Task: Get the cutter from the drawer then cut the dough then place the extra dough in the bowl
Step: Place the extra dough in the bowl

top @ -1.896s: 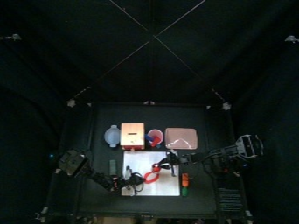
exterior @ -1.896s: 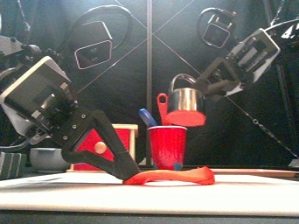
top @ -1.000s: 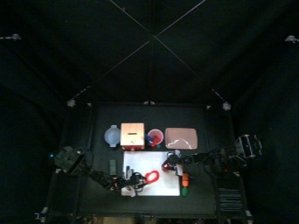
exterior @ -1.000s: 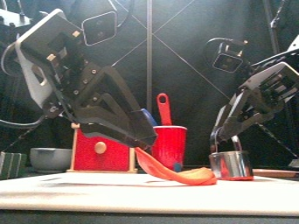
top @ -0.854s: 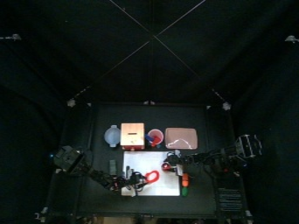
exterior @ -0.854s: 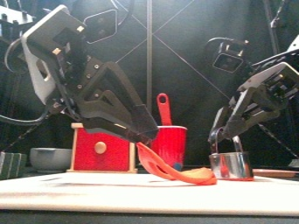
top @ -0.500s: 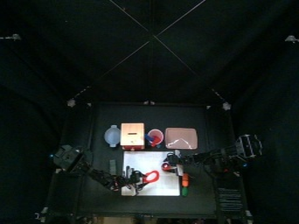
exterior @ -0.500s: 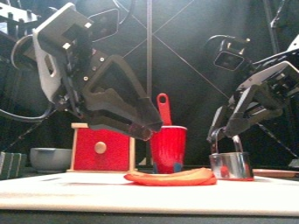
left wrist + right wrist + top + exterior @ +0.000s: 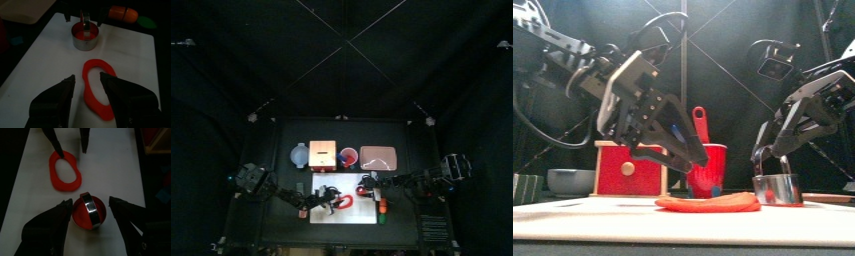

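Note:
A red dough ring lies flat on the white cutting board. My left gripper hangs open just above the ring's left end, holding nothing. In the left wrist view the ring lies between and beyond my left gripper. The round metal cutter stands on the board to the right, a red dough disc inside it. My right gripper is open, its jaws spread on either side of the cutter without gripping it. From above, the ring sits mid-board.
Behind the board stand the blue-grey bowl, the wooden box with its red drawer front and the red cup with toy knives. A pink tray lies at the back right. Orange and green toys sit by the board's right edge.
My left gripper has let go of the dough ring, which dropped from a raised tilt to flat on the board, and the gripper lifted away. The right gripper opened around the cutter.

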`<state>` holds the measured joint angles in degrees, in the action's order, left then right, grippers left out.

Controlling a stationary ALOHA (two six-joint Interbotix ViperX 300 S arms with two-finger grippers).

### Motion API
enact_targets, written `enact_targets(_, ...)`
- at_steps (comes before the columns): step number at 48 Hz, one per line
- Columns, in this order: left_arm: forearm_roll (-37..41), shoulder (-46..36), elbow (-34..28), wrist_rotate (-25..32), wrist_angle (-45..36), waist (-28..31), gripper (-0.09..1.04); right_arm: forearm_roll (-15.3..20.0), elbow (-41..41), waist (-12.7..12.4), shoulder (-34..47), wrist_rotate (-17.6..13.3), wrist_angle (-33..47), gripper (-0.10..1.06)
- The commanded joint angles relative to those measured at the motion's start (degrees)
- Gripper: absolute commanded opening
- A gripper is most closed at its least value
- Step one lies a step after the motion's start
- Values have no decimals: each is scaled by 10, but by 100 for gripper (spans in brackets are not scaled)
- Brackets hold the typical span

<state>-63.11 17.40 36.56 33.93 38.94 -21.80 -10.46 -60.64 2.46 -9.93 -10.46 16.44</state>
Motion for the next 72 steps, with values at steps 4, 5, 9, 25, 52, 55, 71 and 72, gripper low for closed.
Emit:
enact_targets(4,50,-8,-31,41,-56,35,83,-1,7,-3,-23,0,2,92)
enact_targets(5,52,-8,-33,45,-63,38,83,-1,7,-3,-25,0,2,92)
enact_targets(9,55,-8,-42,55,-91,48,83,-1,6,-3,-34,-1,2,92)
enact_targets(25,77,16,-69,89,-138,71,82,0,-5,-4,-58,-5,2,92)
enact_targets(52,88,40,-87,91,-184,90,81,3,-11,-4,-58,-8,2,92)
enact_targets(55,89,42,-89,91,-185,91,80,4,-12,-4,-58,-8,2,92)
enact_targets(71,89,44,-89,91,-198,91,59,6,-16,-4,-58,-9,0,92)
enact_targets(72,89,44,-89,91,-198,91,58,6,-16,-4,-58,-9,0,92)
